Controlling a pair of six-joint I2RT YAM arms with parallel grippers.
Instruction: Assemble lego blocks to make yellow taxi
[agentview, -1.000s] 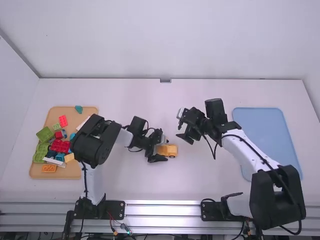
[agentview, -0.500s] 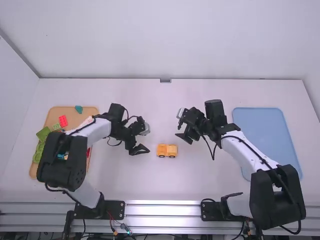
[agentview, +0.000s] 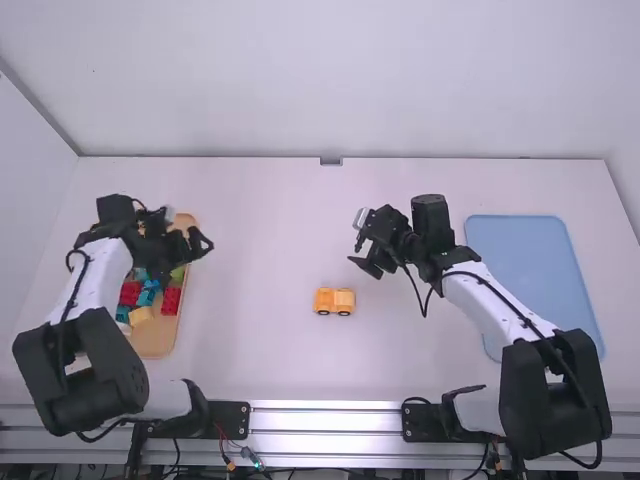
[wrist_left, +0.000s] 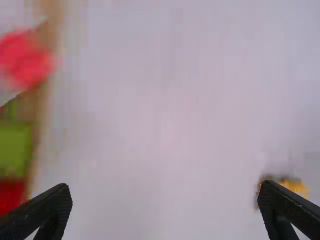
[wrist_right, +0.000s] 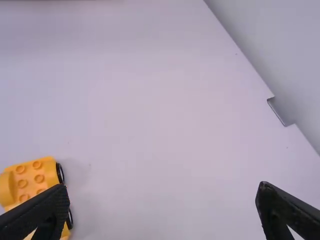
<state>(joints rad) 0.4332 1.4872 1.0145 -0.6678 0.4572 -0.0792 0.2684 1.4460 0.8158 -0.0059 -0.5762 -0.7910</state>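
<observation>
A yellow-orange block car with dark wheels (agentview: 334, 301) stands upright on the middle of the table; in the right wrist view the studded yellow car (wrist_right: 37, 182) is partly behind a finger. My left gripper (agentview: 197, 244) is above the right edge of the wooden tray, far left of the car; in its wrist view the left gripper (wrist_left: 165, 200) is open with nothing between its fingers. Up and right of the car is my right gripper (agentview: 366, 258); seen from its wrist, the right gripper (wrist_right: 162, 200) is open and holds nothing.
The wooden tray (agentview: 150, 345) on the left holds loose blocks, among them a red block (agentview: 171, 300), a teal block (agentview: 147, 294) and a yellow block (agentview: 141, 315), partly under the left arm. A blue tray (agentview: 535, 270) lies at the right behind the right arm.
My left gripper has moved away from the car and swung left to the wooden tray. The car stays where it was, and the right arm has barely moved.
</observation>
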